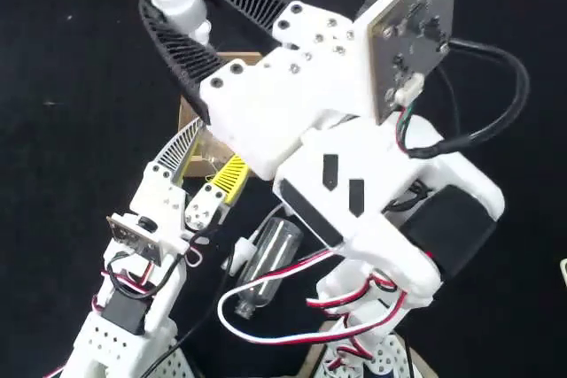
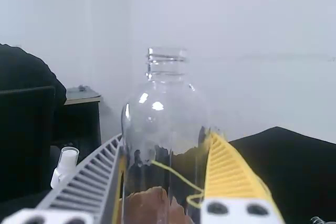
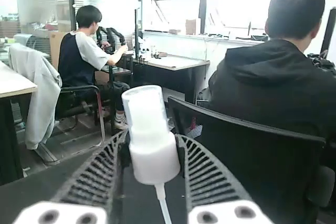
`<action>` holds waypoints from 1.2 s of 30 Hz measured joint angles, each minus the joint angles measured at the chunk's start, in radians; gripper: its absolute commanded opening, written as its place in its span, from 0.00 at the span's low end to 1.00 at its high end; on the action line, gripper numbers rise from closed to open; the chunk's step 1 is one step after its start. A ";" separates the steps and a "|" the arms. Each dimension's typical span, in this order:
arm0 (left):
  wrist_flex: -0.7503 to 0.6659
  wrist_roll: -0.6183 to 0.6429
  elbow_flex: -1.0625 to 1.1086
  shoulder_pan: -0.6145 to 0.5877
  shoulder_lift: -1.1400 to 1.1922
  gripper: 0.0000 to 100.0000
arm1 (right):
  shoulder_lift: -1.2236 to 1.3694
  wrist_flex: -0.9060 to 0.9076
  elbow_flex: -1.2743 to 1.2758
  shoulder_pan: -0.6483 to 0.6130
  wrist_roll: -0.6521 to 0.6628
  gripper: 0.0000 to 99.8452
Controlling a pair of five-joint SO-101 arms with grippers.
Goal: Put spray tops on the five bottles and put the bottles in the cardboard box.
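Ribbed black fingers of the right gripper [image 3: 150,139] clamp a smooth white plastic spray top [image 3: 148,129] between them, while the left gripper [image 2: 164,148], grey and yellow, is closed around the body of a clear, round-shouldered, thread-necked bottle [image 2: 165,103].

No words or numbers clear enough to read anywhere. Maybe some tiny print on the circuit board [image 1: 416,19] up on the arm, but far too small to make out. No label seen on the clear bottle [image 2: 165,140] or the white spray top [image 3: 149,137].
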 measured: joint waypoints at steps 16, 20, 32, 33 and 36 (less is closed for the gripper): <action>0.026 0.000 0.000 0.005 0.000 0.03 | -0.210 0.170 -0.012 -0.009 0.115 0.01; 0.026 0.000 0.000 0.005 0.000 0.03 | -0.295 0.172 -0.012 -0.032 0.095 0.01; 0.026 0.000 0.000 0.009 0.000 0.03 | -0.330 0.124 0.129 0.011 0.075 0.01; 0.026 0.000 0.000 0.009 0.000 0.03 | -0.307 0.100 0.143 0.026 0.075 0.01; 0.026 0.000 0.000 0.009 0.000 0.03 | -0.218 0.023 0.175 0.049 0.072 0.01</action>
